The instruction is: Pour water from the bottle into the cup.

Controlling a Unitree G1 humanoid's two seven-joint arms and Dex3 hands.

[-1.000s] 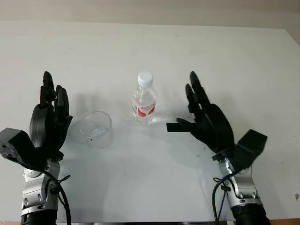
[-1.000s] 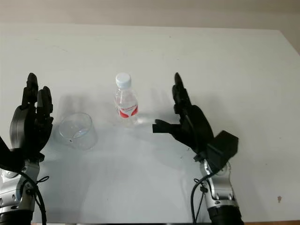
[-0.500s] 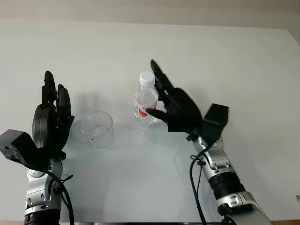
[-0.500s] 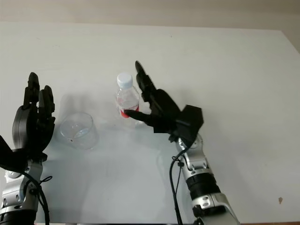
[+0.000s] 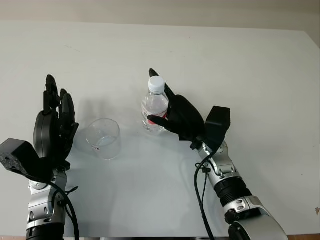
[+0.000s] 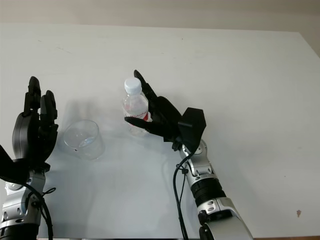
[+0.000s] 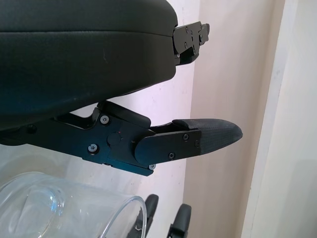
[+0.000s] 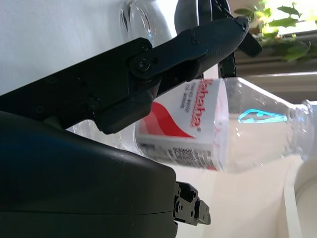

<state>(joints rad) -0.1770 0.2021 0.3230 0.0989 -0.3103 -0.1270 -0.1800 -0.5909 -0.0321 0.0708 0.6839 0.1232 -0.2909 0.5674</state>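
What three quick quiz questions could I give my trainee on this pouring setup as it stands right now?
1. True or false: the water bottle is standing upright on the table with its white cap on.
2. Which hand is at the bottle? A) the left hand B) the right hand
3. Fill in: the clear cup stands between the left hand and the ____.

Key:
1. True. The cap is on, so pouring cannot begin yet.
2. B. The right hand is against the bottle's labelled body, its fingers reaching around it but not closed on it; the left hand is open, raised beside the cup.
3. bottle
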